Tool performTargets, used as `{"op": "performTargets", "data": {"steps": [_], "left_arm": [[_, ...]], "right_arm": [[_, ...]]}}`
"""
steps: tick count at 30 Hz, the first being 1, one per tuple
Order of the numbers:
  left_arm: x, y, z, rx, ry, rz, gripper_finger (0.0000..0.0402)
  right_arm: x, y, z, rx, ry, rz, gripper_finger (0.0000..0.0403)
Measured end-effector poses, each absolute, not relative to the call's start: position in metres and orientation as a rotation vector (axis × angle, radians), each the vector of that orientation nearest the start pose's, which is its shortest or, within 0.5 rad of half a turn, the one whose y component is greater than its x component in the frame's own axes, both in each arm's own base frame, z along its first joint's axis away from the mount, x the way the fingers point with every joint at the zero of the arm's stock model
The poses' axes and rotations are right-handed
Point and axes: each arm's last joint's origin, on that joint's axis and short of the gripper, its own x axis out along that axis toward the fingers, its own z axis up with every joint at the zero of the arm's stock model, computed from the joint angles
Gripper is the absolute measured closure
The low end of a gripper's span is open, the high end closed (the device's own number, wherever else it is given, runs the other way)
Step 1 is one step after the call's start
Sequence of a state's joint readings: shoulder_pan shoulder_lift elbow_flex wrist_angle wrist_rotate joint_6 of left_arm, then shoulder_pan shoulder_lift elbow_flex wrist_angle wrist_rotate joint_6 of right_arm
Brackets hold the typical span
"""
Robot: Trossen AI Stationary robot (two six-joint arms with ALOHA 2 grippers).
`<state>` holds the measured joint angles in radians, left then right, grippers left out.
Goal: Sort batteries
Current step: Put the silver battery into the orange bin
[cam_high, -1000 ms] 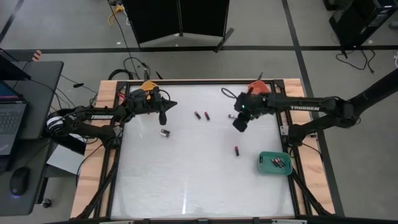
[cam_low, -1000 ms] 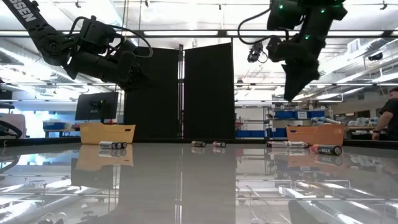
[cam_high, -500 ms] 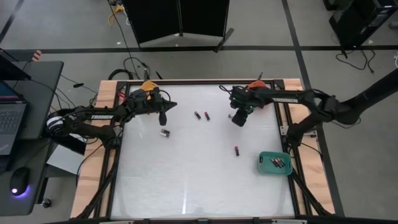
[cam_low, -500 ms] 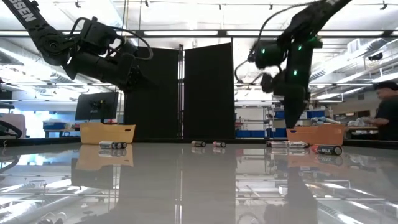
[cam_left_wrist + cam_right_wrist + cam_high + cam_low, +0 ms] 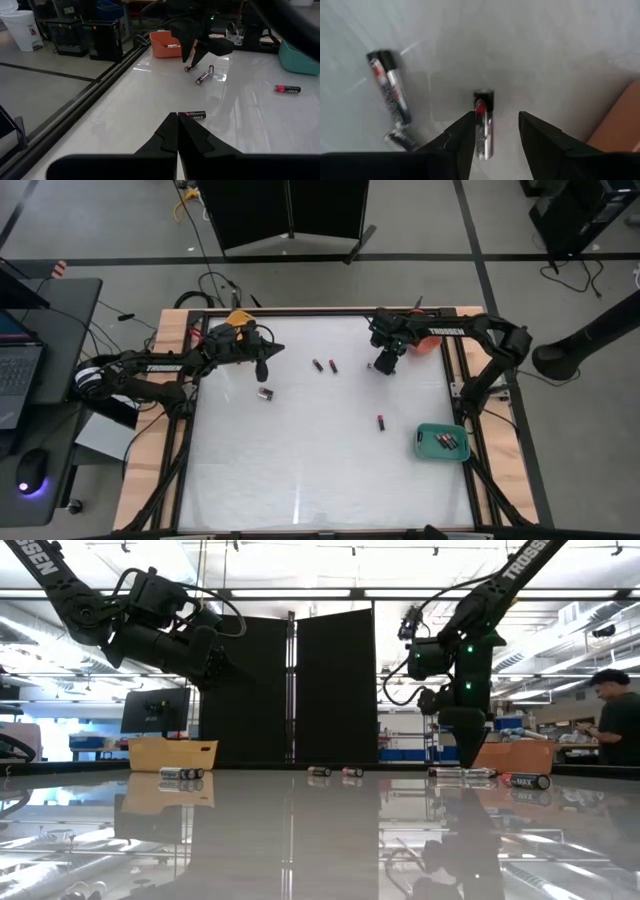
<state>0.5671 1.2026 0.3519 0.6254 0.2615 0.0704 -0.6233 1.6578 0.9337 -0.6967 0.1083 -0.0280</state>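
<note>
My right claw [image 5: 494,131] wide, straddling battery [image 5: 484,122] beside red-orange tray [image 5: 424,343] | drop straight, pinch mid-body

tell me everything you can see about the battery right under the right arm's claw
The battery is a small cylinder, dark at one end with a red patch and a silvery-grey body, lying flat on the glossy white table near its far right corner, beside the orange tray. The right claw hangs open over it, one finger on each side; whether a finger touches it cannot be told. Two more batteries lie apart from it.
</note>
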Motion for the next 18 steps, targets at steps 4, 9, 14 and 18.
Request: {"op": "performTargets", "data": {"steps": [4,9,14,18], "left_arm": [[0.194,0.114,0.184,-0.022,0.22,0.297,0.0392],[0.194,0.114,0.183,-0.023,0.221,0.297,0.0392],[0.194,0.114,0.183,-0.025,0.228,0.297,0.0392],[0.193,0.114,0.182,-0.027,0.232,0.297,0.0392]], "right_arm": [[0.224,-0.171,0.148,0.395,1.406,-0.56,0.0245],[0.226,-0.174,0.139,0.426,1.424,-0.535,0.0245],[0.227,-0.174,0.134,0.433,1.438,-0.532,0.0261],[0.227,-0.174,0.136,0.43,1.429,-0.533,0.0306]]}}
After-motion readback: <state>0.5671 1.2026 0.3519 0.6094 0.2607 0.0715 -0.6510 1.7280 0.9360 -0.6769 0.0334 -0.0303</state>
